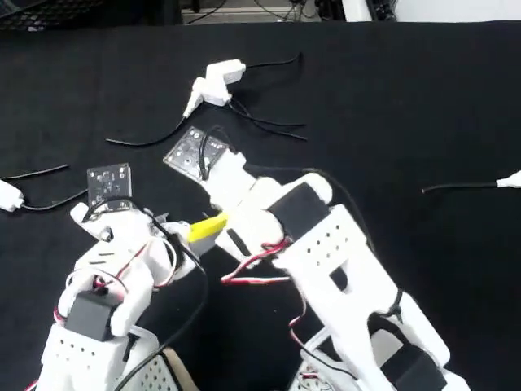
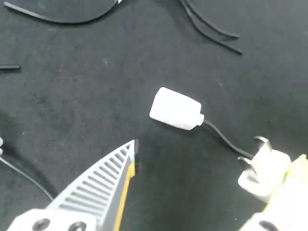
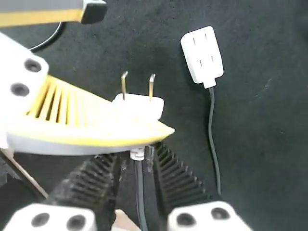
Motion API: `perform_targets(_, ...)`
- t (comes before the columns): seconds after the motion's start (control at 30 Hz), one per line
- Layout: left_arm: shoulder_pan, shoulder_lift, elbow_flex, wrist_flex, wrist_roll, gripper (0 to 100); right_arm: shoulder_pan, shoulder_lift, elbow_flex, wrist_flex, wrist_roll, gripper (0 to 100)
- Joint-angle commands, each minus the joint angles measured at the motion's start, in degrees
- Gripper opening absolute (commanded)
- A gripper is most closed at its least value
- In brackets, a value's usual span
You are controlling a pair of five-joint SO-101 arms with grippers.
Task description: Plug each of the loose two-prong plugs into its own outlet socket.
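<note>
My right gripper (image 3: 138, 154) is shut on the rear of a white two-prong plug (image 3: 139, 106), with its cable running back between the black fingers. The prongs point toward a white outlet socket (image 3: 202, 53) lying a short way ahead on the black cloth. The left gripper (image 2: 216, 155) stands open, and its yellow finger (image 3: 86, 125) lies across the plug body. The left wrist view has the same plug (image 2: 262, 168) beside that finger and the socket (image 2: 175, 109) beyond. From above, the yellow finger (image 1: 208, 226) sits beside the right gripper (image 1: 207, 167), close to the socket (image 1: 195, 151).
A white plug piece with cables (image 1: 216, 81) lies farther back. Loose plugs rest at the left edge (image 1: 8, 195) and the right edge (image 1: 509, 181). Thin black cables (image 1: 269, 126) cross the cloth.
</note>
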Motion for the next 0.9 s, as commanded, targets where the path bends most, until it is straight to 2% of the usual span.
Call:
perform_targets(0.0,0.6,-0.2,0.0,-0.7,-0.2,45,-0.7,-1.1,-5.1,1.6,-0.3,1.2)
perform_targets(0.3,-1.3,-0.2,0.8,-0.8,-0.3,45,-0.5,-1.0,-6.2,5.8,0.0,1.2)
perform_targets(0.4,-6.5,-0.2,0.7,-0.8,-0.8,45,1.1,-1.0,1.0,1.4,0.0,1.3)
perform_targets(0.47,-10.7,-0.2,0.9,-0.8,-4.7,45,2.9,-1.0,6.6,-3.1,0.8,1.6)
perform_targets(0.6,-20.6,-0.2,2.7,-0.7,-11.3,45,5.3,-1.1,16.6,-11.3,2.4,10.0)
perform_targets(0.7,-27.4,-0.2,6.2,-1.0,-12.1,45,5.5,-1.1,21.7,-17.5,2.4,13.7)
perform_targets(0.87,-34.7,-0.2,9.8,-4.1,-12.1,45,5.4,-1.0,27.5,-29.5,3.0,13.7)
